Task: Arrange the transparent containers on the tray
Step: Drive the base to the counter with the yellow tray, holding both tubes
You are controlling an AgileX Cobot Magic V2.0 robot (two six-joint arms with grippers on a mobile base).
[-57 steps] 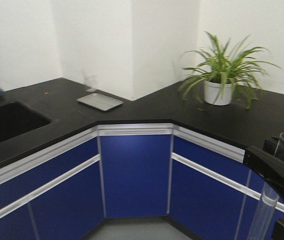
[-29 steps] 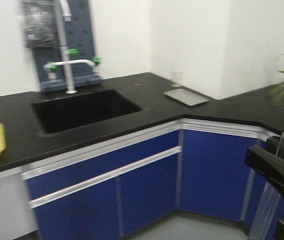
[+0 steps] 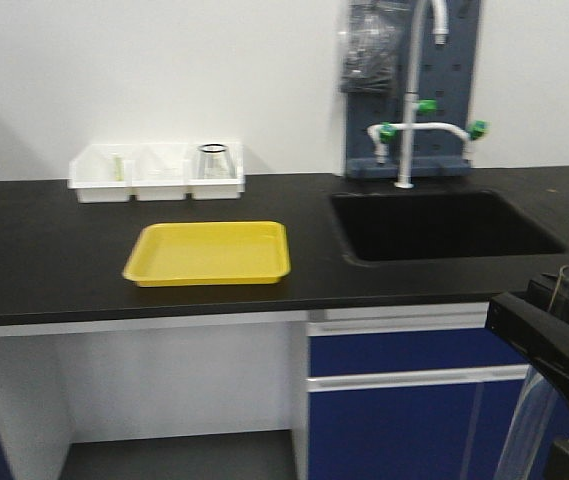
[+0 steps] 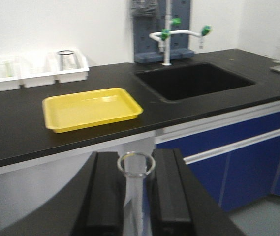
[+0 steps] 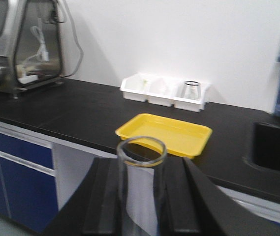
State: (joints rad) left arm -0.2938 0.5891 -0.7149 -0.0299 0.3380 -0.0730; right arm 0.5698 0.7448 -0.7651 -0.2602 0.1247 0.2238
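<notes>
The tray [image 3: 207,252] lies open above; white bins [image 3: 154,189] stand behind.

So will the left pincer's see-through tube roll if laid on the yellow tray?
It would probably roll: the tube looks round and smooth. The yellow tray has a raised rim that might stop it. It looks thin and glassy, so dropping may break it.
</notes>
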